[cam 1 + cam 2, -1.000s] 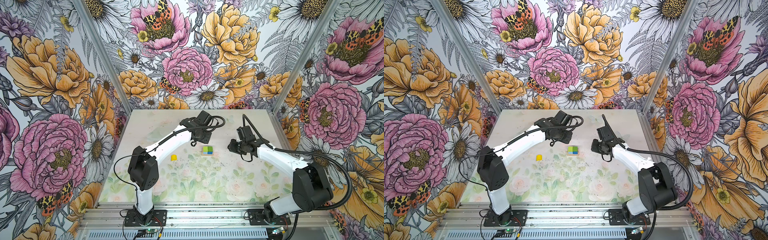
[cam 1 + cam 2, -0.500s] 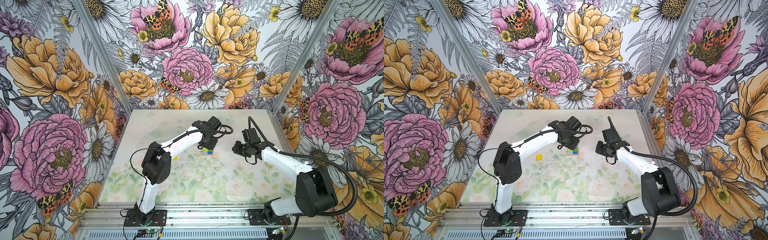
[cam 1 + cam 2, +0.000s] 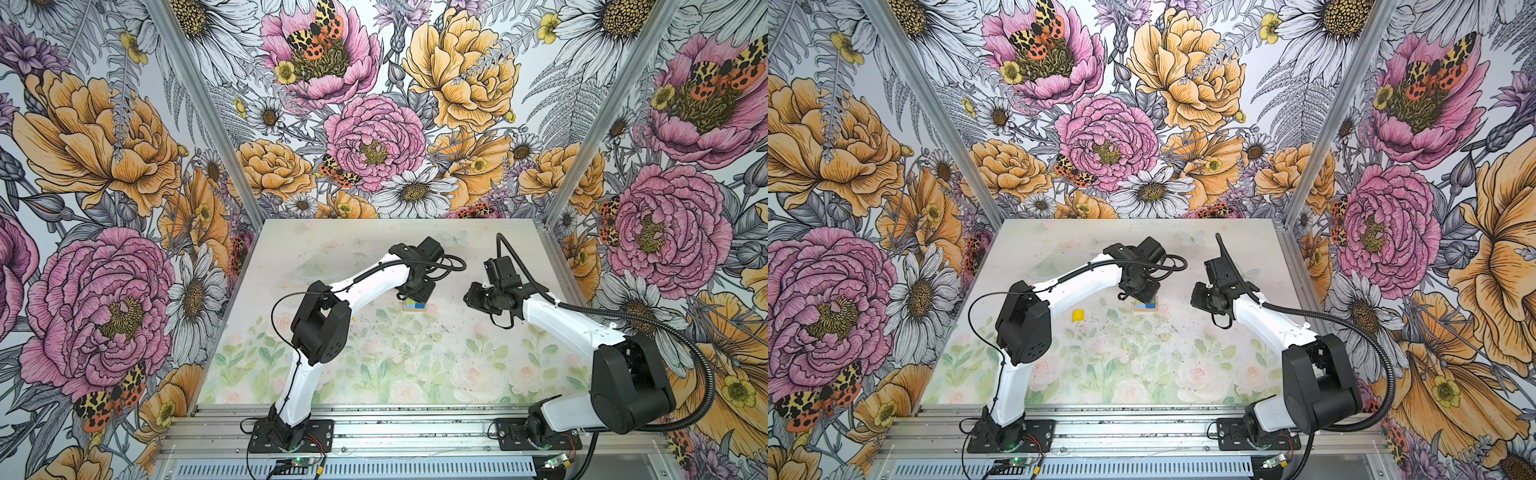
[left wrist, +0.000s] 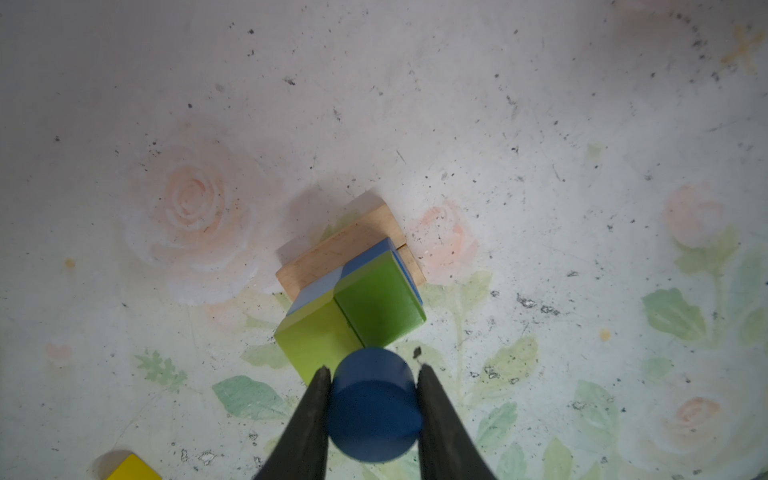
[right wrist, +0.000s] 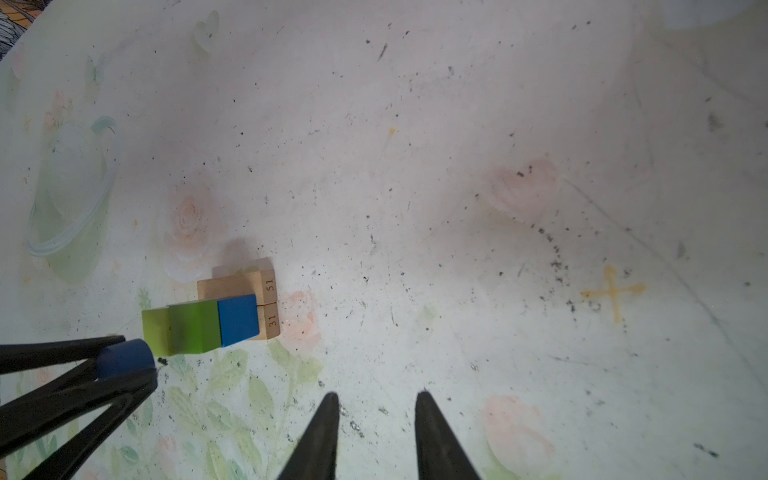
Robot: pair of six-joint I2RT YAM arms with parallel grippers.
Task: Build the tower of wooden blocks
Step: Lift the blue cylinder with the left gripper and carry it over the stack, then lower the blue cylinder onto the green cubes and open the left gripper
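Floral-print tabletop (image 3: 374, 374) is enclosed on three sides by flower-patterned walls (image 3: 124, 166). An aluminium rail (image 3: 415, 424) runs along its near edge.

1. Arm mounting. Both arm bases are bolted to the rail. The left arm (image 3: 365, 286) rises from its base to a black elbow, and its white forearm then reaches away and to the right. The right arm (image 3: 561, 324) bends at a large black elbow near the right wall and reaches away and to the left.

2. Loose part. The yellow half-round (image 3: 1078, 315) lies on the table beside the left elbow, well apart from the stack.

3. Stack. The wood block tower (image 3: 1146, 305) stands near the table centre.
- Two tan bars (image 5: 232, 282) lie side by side on the surface, with end faces marked 51 and 31.
- A dark blue cube (image 5: 237, 318) and a light blue cube (image 4: 316, 286) sit on the bars.
- Two green cubes (image 4: 380, 305) sit on the blue cubes.

4. Left gripper (image 4: 372, 372). The jaws are clamped on the blue cylinder (image 4: 372, 411), held at the tower's top edge. Contact with the green cubes cannot be determined. In both top views the wrist overhangs part of the tower.

5. Right gripper (image 5: 377, 397). The jaws are parted with nothing between them. It hangs over bare table to the right of the tower, apart from it.
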